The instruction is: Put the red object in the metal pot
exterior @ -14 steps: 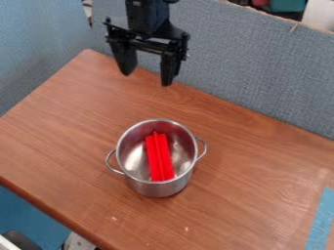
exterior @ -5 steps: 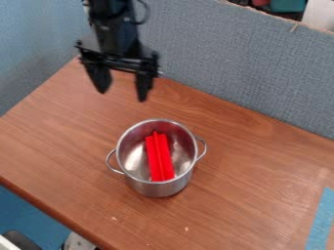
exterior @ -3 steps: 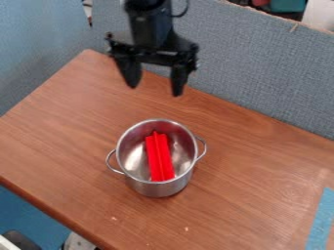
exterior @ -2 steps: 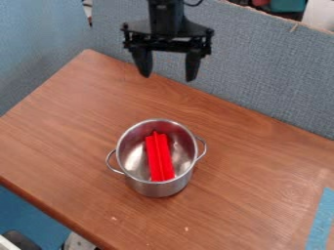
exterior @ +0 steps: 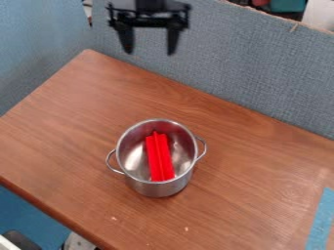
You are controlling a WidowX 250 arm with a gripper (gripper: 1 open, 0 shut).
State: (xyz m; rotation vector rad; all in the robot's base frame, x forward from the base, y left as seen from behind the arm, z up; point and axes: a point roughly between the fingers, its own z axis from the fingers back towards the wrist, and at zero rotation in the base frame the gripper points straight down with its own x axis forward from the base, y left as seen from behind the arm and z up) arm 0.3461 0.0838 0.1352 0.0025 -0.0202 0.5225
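Since the earlier frames only the claw (exterior: 150,39) has shifted, now spread and empty at the table's (exterior: 65,107) far edge, well behind the pot (exterior: 156,159) holding the red bar (exterior: 158,156); task apparently complete.

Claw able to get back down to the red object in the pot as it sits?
Probably yes: the claw hangs open above the table's far edge, the metal pot is uncovered, and the red object lies exposed inside.
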